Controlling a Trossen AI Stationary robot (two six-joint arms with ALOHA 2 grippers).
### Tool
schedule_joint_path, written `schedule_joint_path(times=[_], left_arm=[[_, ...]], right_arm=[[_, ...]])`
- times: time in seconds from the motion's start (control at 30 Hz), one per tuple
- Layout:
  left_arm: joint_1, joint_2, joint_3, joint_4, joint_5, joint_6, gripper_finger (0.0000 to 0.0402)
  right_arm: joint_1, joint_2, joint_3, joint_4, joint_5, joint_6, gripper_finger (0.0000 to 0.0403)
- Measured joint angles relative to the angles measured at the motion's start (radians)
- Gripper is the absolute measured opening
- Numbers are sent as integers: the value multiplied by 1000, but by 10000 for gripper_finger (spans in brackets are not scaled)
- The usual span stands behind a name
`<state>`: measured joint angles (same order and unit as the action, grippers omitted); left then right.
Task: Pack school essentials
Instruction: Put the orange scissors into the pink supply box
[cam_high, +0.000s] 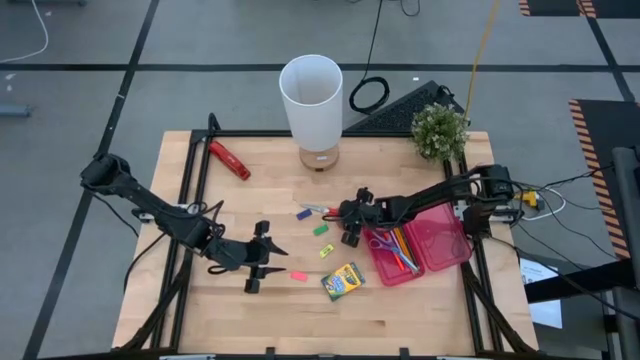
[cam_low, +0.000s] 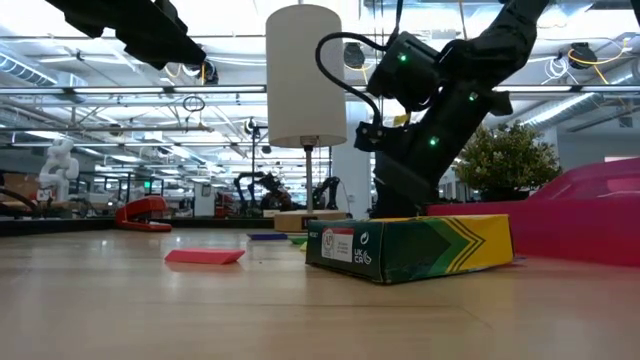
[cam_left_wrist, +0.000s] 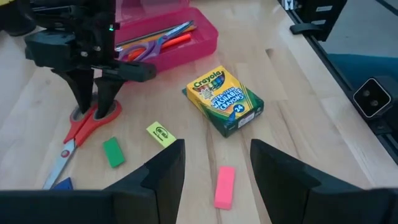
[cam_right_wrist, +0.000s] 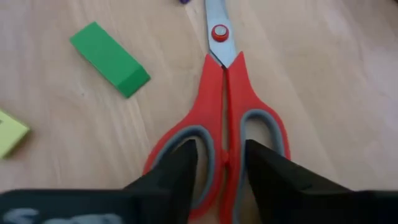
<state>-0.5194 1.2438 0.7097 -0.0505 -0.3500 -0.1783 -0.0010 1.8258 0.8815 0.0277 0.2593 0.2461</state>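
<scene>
The red-handled scissors (cam_right_wrist: 224, 93) lie flat on the wooden table, blades toward its left. My right gripper (cam_right_wrist: 222, 165) points down over their handles, one finger in each loop, open by a narrow gap. Nearer the front edge, my left gripper (cam_left_wrist: 214, 162) hovers open above the pink eraser (cam_left_wrist: 224, 185). The yellow-green crayon box (cam_left_wrist: 225, 99) lies flat beside that eraser. Green (cam_left_wrist: 113, 151), yellow (cam_left_wrist: 160, 134) and blue (cam_high: 305, 213) erasers lie between the two grippers. The open pink case (cam_high: 425, 245) holds purple-handled scissors (cam_high: 381, 241) and pencils. My right gripper comes from above, pointing down, with the scissors' two inner handle bars (cam_right_wrist: 222, 146) between its fingers (cam_left_wrist: 81, 93). The scissors lie flat on the table. Whether the fingers touch the bars, I cannot tell.
A white lamp (cam_high: 312, 100) stands at the far middle with a small potted plant (cam_high: 438, 130) to its right. A red-and-black hand tool (cam_high: 228, 158) lies at the far left. Bare wood spreads along the near edge (cam_high: 330, 330).
</scene>
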Motion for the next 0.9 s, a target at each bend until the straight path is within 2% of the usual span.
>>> schedule_joint_path(times=[0.2, 0.33, 0.5, 0.73, 0.9], left_arm=[[0, 0, 0, 0, 0, 1, 186], [0, 0, 0, 0, 0, 8, 186], [0, 0, 0, -3, 0, 8, 186], [0, 0, -19, 2, -1, 9, 186], [1, 0, -62, 1, -82, -13, 186]], right_arm=[[-1, 1, -1, 9, -3, -13, 67], [-2, 2, -2, 20, -2, -24, 67], [-4, -5, -4, 57, 1, -31, 87], [-5, -55, -7, 67, 2, -50, 79], [1, -105, -7, 68, 1, -52, 80]])
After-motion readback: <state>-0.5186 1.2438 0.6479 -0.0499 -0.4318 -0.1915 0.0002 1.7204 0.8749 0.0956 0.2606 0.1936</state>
